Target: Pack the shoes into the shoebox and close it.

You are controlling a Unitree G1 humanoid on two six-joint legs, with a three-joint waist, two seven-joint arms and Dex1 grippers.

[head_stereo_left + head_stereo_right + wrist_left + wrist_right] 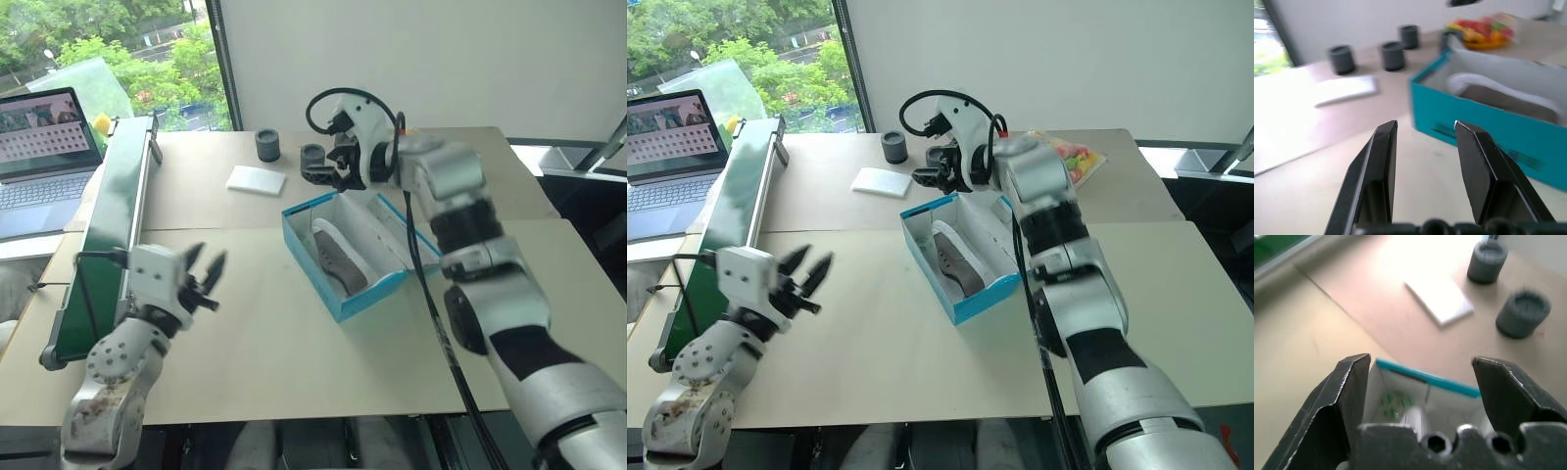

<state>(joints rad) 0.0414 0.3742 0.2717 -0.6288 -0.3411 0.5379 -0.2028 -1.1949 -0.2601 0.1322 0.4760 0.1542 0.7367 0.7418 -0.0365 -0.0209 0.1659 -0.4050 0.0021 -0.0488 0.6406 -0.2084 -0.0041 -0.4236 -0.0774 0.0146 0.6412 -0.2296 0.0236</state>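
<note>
While the turquoise-blue cardboard shoebox [345, 257] sits open in the middle of the tan worktop [265, 333] with one grey shoe [336, 260] lying inside, the right gripper [323, 168] hangs above its far end, jaws wide apart and empty, and the left gripper [203, 277] floats nearby, jaws apart, empty.

The shoebox [345, 257] is set near the middle of the tabletop [274, 343], with one shoe [338, 262] laid inside it. A flat pad [256, 179] and several cups [267, 145] are placed behind it, toward the tabletop's far edge. A laptop [44, 157] is seen beyond the left edge.
</note>
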